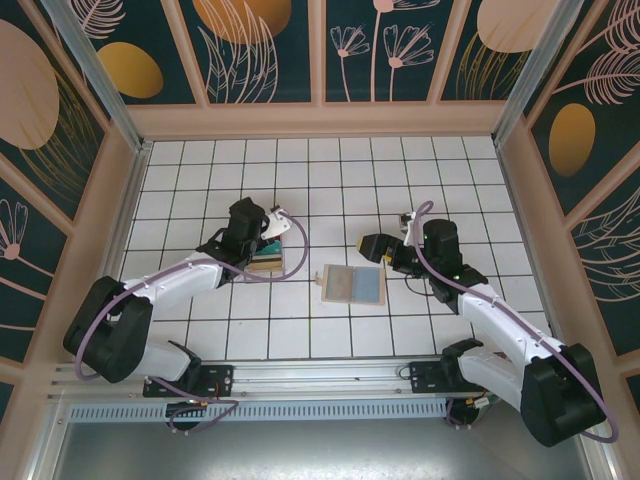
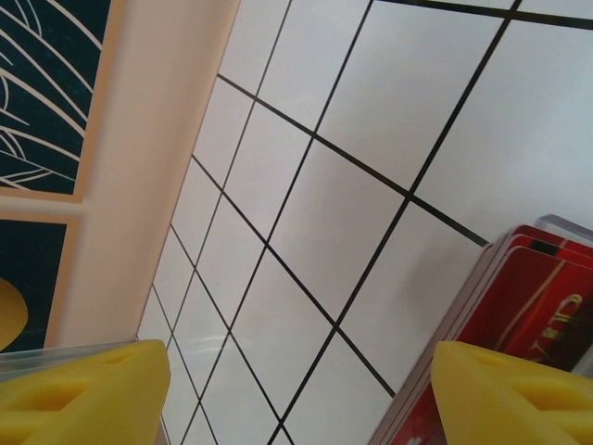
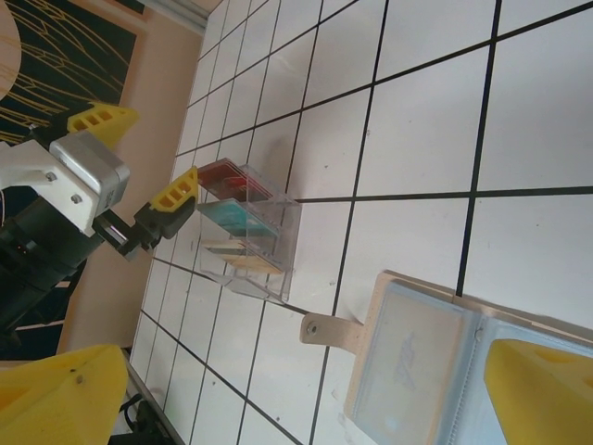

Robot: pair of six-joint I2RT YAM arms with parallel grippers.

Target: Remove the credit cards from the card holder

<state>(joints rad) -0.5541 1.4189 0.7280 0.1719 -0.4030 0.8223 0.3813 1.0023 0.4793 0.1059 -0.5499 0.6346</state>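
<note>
The card holder lies open and flat on the tiles, tan rim and pale blue sleeves up; in the right wrist view the card holder has its snap tab pointing left. A red card, a teal card and a tan card stand in a clear tray. My left gripper hovers open at the tray's far end. In its wrist view the left gripper has nothing between the fingers, and the red card is beside the right finger. My right gripper is open just beyond the holder, and in its own view the right gripper is empty.
The clear tray sits left of the holder under the left gripper. A peach wall borders the tiled floor on the left. A metal rail runs along the near edge by the arm bases.
</note>
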